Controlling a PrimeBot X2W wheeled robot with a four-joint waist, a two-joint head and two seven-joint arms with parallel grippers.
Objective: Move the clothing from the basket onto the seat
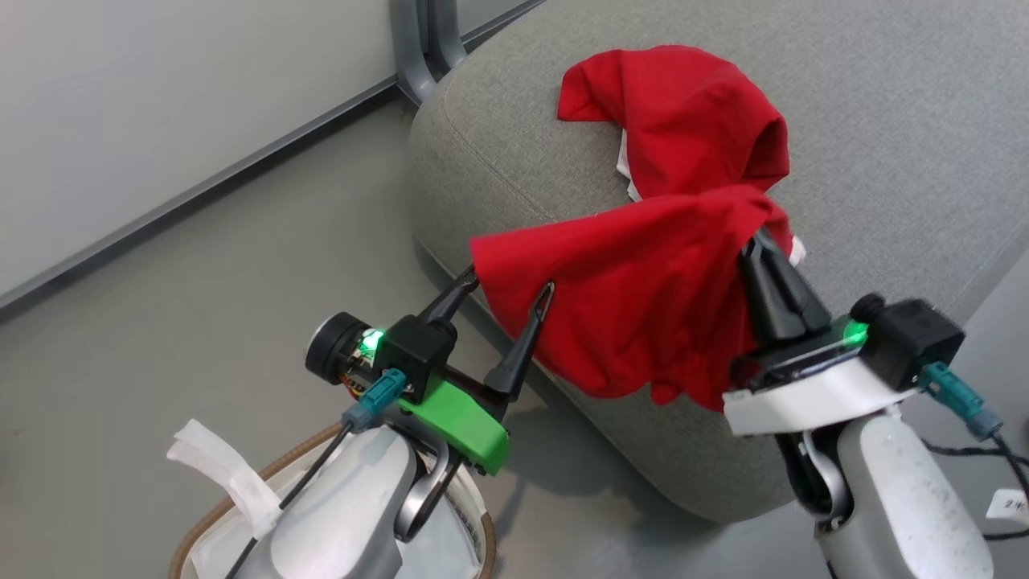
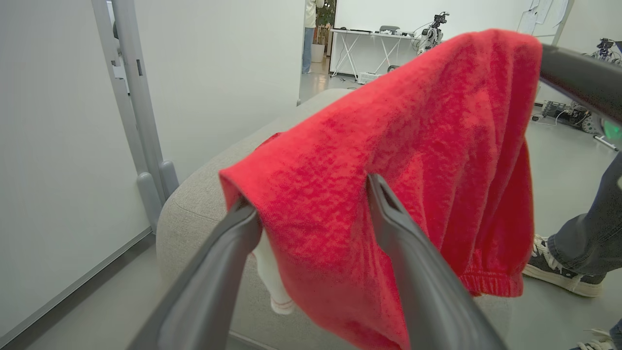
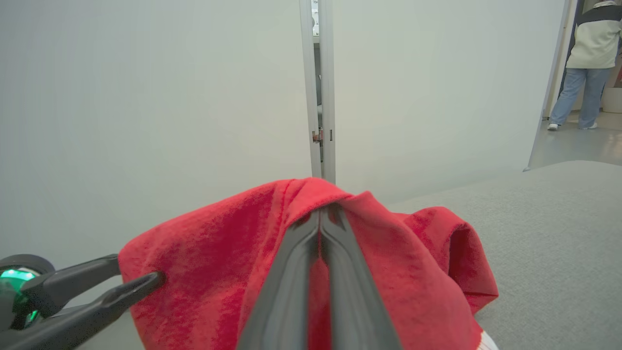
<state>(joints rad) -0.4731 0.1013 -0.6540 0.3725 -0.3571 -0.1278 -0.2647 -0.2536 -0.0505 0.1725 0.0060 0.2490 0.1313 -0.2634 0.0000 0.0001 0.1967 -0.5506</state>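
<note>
Right gripper (image 1: 760, 241) is clamped shut on the clothing (image 1: 643, 305), fingers pressed together with red cloth draped over the tips. It holds the cloth up above the seat (image 1: 884, 121), just inside the seat's front edge.

From that pinch, one part of the red cloth hangs out past the seat's rounded front corner, its hem loose in front of the seat's side face. The other part runs back onto the seat and lies bunched on the cushion top, with a bit of white trim showing under it. Can't tell if the bunch on the seat and the hanging sheet are one garment or two, since folds hide the join.

Left gripper (image 1: 510, 283) is wide open, off the seat's front corner, at the free end of the hanging cloth. One fingertip sits at the cloth's outer edge and the other lies against its face. Jaws are not closed on it. In the left wrist view a white strip hangs behind the red cloth, in front of the seat's side.

Basket (image 1: 201, 523) is on the floor in front of the seat, under the left arm, apart from the seat. Its tan rim and white liner are visible.

A person's shoe (image 2: 568, 272) and trouser leg are on the floor beside the seat. Another person (image 3: 585, 63) stands well beyond the seat's far end.
</note>
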